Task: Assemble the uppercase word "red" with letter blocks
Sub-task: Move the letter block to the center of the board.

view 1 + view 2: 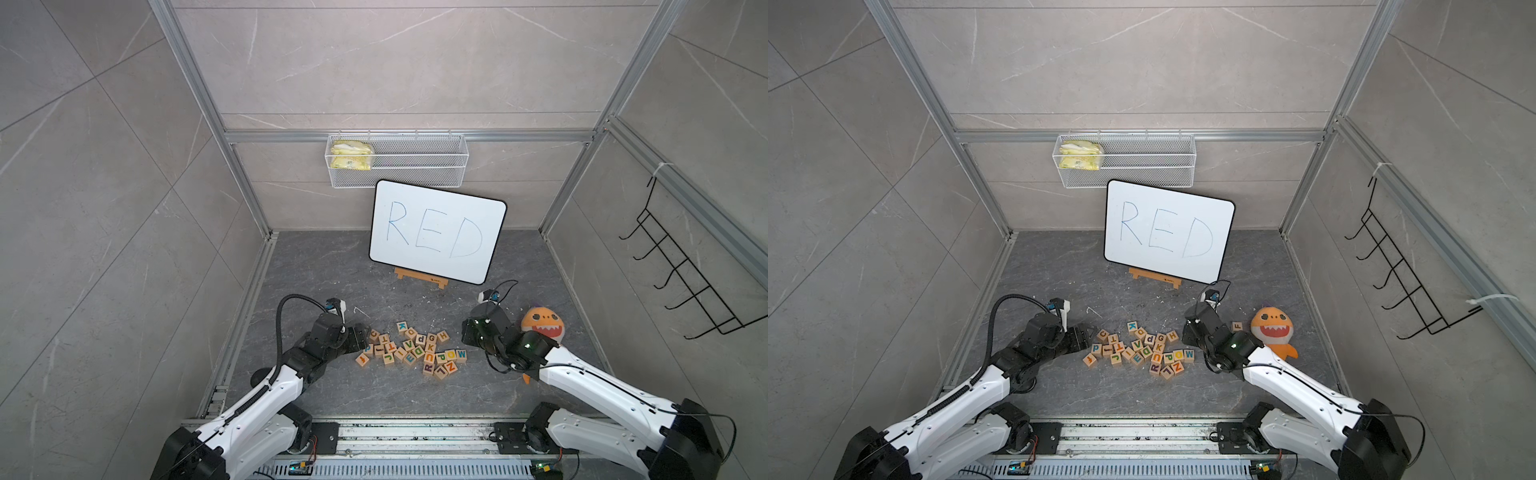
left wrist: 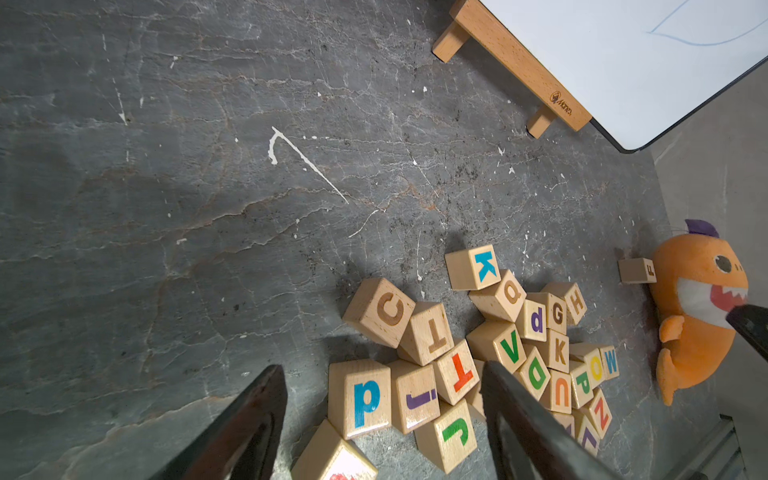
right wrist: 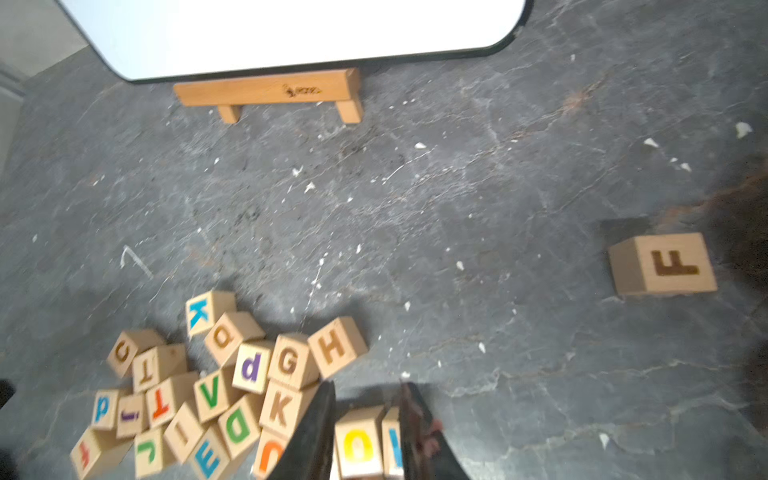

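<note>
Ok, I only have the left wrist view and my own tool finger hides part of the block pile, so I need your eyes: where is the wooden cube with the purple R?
Observer: The pale wooden cube with the purple R lies at the near edge of the pile, toward the robot's base, next to the orange U cube.
Operator: And the next letter?
Observer: The teal E cube sits beside the green D cube, on the side toward the left arm.
Operator: Is the other arm in the way?
Observer: The right tool hangs over the yellow O cube, which shows between its fingers; whether it grips, I cannot tell.
</note>
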Robot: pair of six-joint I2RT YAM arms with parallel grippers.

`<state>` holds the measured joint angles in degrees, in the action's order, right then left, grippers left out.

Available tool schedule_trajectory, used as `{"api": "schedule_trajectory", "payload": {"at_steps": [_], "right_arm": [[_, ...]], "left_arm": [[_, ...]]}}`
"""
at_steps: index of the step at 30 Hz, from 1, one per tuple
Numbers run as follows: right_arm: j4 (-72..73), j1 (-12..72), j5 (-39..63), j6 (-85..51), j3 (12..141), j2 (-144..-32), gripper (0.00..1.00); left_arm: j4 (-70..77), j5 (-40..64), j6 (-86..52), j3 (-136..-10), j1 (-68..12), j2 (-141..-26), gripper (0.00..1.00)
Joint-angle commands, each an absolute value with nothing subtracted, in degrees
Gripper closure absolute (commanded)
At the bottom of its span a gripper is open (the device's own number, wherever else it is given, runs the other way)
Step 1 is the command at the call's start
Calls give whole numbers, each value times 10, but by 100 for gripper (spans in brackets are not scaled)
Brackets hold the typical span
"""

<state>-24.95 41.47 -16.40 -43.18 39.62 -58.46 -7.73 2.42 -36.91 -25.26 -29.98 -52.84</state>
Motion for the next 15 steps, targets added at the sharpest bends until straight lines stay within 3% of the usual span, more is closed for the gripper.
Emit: {"api": "schedule_trajectory", "payload": {"at_steps": [1,15], "right_arm": [[-307,428,-149,-404,388,-550,70],[-286,462,-146,-358,386,-572,69]], "left_arm": [[-111,43,-362,-276,-303,-514,23],[-157,56,-362,-287,-307,-487,26]]}}
